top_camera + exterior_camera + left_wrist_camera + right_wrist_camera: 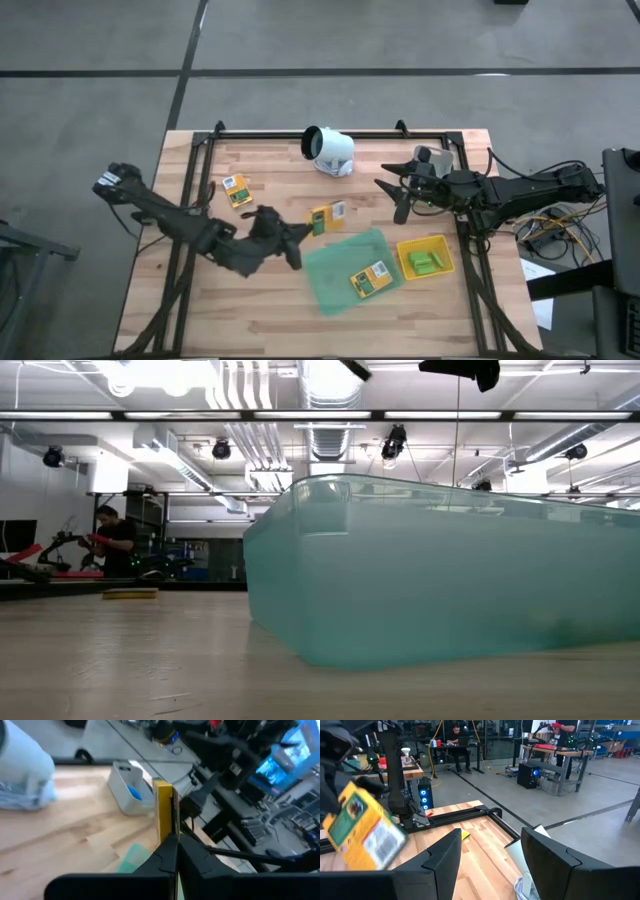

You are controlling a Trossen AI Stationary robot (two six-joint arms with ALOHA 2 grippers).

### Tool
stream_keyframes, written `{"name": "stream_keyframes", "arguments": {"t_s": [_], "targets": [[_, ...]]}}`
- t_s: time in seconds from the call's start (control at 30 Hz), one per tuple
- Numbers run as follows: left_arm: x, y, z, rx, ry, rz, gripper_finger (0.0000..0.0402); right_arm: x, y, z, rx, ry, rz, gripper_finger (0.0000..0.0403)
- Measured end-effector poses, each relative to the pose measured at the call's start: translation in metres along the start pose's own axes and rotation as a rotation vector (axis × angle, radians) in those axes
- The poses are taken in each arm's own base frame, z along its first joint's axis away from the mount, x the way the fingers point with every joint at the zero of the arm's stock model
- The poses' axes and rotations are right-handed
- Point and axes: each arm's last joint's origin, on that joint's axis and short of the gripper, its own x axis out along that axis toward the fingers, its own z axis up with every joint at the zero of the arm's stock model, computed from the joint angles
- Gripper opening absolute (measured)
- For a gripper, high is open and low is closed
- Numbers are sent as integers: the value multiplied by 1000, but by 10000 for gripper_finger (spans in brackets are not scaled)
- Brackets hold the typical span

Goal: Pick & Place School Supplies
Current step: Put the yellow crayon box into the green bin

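On my wooden desk (pixel 200 310) I see a white cylindrical camera (pixel 329 150) near the far edge, a translucent green tray (pixel 335 265), a shallow yellow tray (pixel 443 250) beside it, and a small white bin (pixel 436 156) holding something blue.

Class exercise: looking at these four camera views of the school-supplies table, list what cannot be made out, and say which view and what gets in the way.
- Low view: the green tray fills much of the picture and hides the supplies behind it.
- High view: print on the packet in the tray is too small to read.
- Left wrist view: the packet in the left hand shows edge-on, its face unseen.
- Right wrist view: the near packet is blurred.
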Motion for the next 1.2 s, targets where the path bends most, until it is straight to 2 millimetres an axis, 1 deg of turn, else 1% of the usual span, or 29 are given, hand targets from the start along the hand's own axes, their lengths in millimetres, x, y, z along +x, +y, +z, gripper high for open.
{"name": "stream_keyframes", "arguments": {"t_s": [0.27,0.5,0.6,0.9,1.0,1.2], "targets": [[35,7,-21,-55,112,2,5,0,0,0,0,0,0,203],[61,15,-47,-25,206,16,5,0,0,0,2,0,0,203],[70,19,-61,-4,233,31,3,0,0,0,2,0,0,203],[94,28,-102,18,311,30,4,0,0,0,0,0,0,203],[99,32,-112,12,329,43,3,0,0,0,1,0,1,203],[104,39,-124,18,363,72,8,0,0,0,0,0,0,203]]}}
